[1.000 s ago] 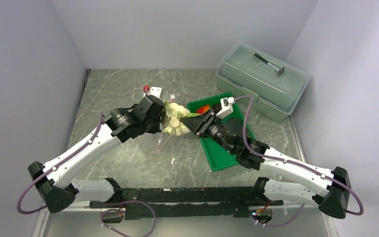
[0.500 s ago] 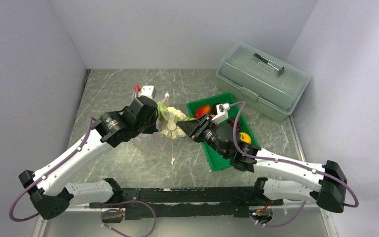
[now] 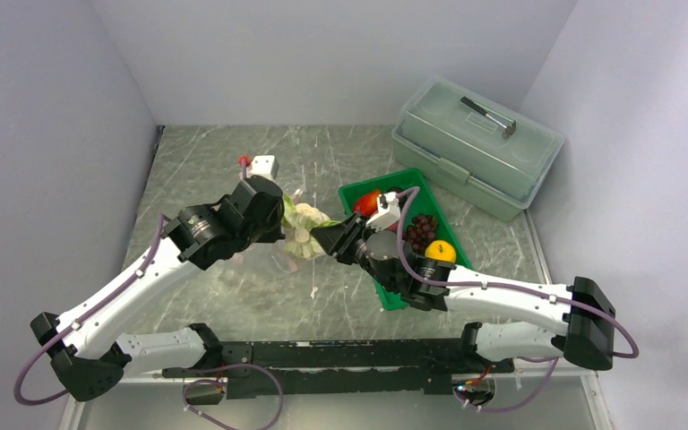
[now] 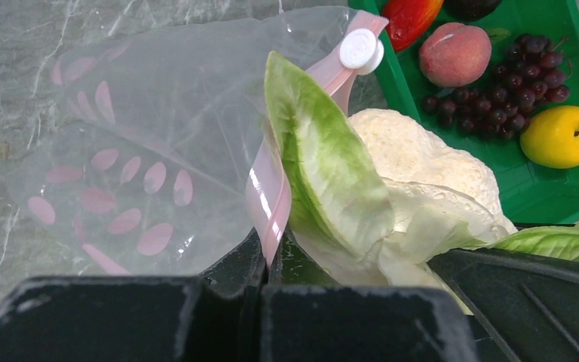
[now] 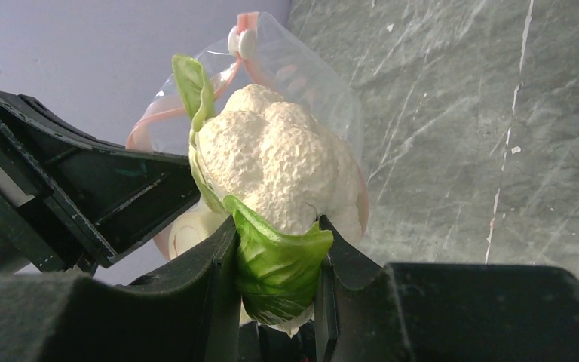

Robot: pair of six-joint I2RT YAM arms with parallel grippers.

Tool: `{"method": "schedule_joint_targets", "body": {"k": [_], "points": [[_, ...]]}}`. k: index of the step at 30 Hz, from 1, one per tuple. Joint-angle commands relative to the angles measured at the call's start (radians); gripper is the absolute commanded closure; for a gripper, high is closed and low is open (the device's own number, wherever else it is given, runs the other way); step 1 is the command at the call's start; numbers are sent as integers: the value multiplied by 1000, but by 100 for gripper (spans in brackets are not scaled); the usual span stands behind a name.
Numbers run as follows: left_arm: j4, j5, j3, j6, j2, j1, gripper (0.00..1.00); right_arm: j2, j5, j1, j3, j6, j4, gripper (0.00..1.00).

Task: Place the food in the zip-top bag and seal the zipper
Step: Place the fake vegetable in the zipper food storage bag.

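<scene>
Item one: white-and-green vegetable [image 5: 271, 166], pinched by a green leaf at its side in your right gripper [image 5: 275, 249], crown pointing down. Item two: zip-top bag [image 4: 143, 113], clear with pink petal print, held up at its mouth by your left gripper [image 4: 268, 264], jaws closed on the zipper [image 4: 268, 188] near one end, the white slider tab [image 4: 359, 49] at the other. Governing relation: the mouth lies to the side of the crown, toward your left arm, and the vegetable's stalk-to-crown axis runs roughly along the zipper line. One leaf overlaps the strip; how far the crown sits inside cannot be told. Your right arm carries the load, so I judge the push is its to make — the left only holds the mouth. Remaining stock in the green tray [image 4: 550, 188]: red-orange fruit [image 4: 411, 15], pink peach [image 4: 454, 54], dark grape bunch [image 4: 509, 98], yellow-orange fruit [image 4: 562, 136]
</scene>
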Motion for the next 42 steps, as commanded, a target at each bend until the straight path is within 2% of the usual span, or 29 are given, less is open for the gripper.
{"method": "schedule_joint_targets", "body": {"k": [1, 18, 27, 42], "points": [[47, -10, 11, -9, -20, 0, 100, 41, 15, 23, 75, -38, -11, 95], [64, 120, 32, 55, 29, 0, 100, 257, -76, 24, 258, -131, -72, 95], [79, 203, 40, 82, 39, 0, 100, 273, -118, 8, 199, -167, 123, 94], [18, 292, 136, 121, 31, 0, 100, 297, -170, -58, 228, -270, 139, 88]]}}
